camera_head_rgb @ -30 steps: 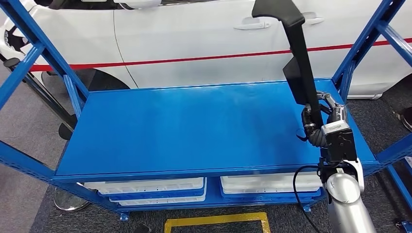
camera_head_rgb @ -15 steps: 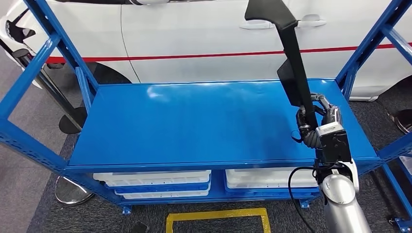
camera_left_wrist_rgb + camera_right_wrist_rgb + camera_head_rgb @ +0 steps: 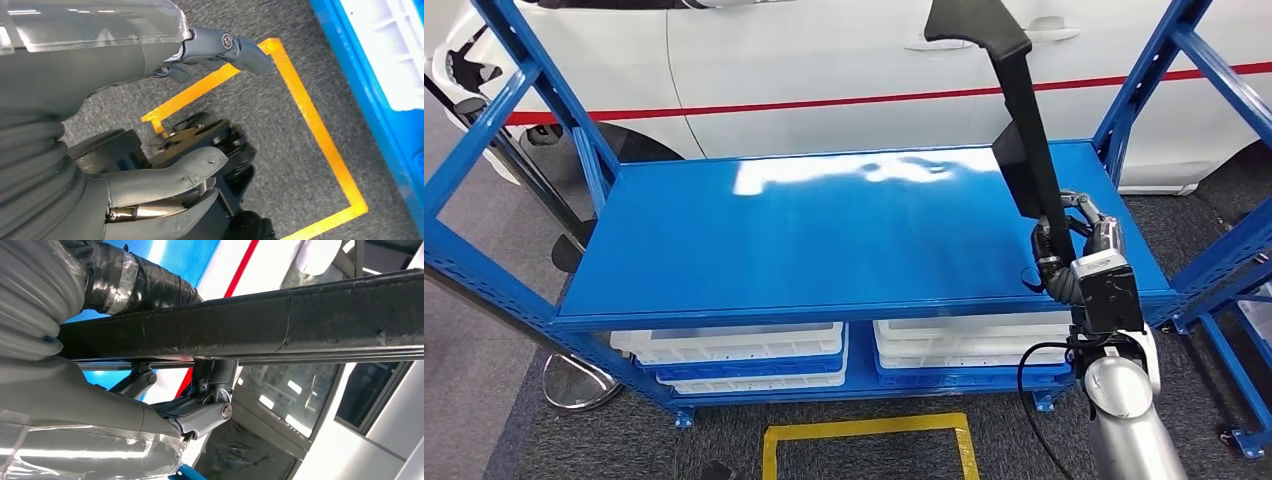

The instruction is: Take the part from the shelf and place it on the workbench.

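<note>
A long black trim part (image 3: 1024, 130) stands nearly upright above the right end of the blue shelf (image 3: 804, 240). My right hand (image 3: 1074, 240) grips its lower end, fingers wrapped round the bar. The right wrist view has the same black part (image 3: 250, 327) running across the picture, clamped between thumb and fingers (image 3: 205, 405). My left hand (image 3: 150, 115) hangs over the grey carpet with its fingers (image 3: 235, 47) apart and nothing in it.
A white car (image 3: 824, 70) with a red stripe stands behind the shelf. White trays (image 3: 744, 350) lie on the lower level. Blue uprights (image 3: 1144, 90) frame both ends. A yellow taped square (image 3: 864, 440) marks the carpet in front; a stanchion base (image 3: 574, 385) sits at the left.
The whole view has shifted: the shelf sits a little further from me and higher in the picture. My right hand still holds the black part upright, in about the same pose.
</note>
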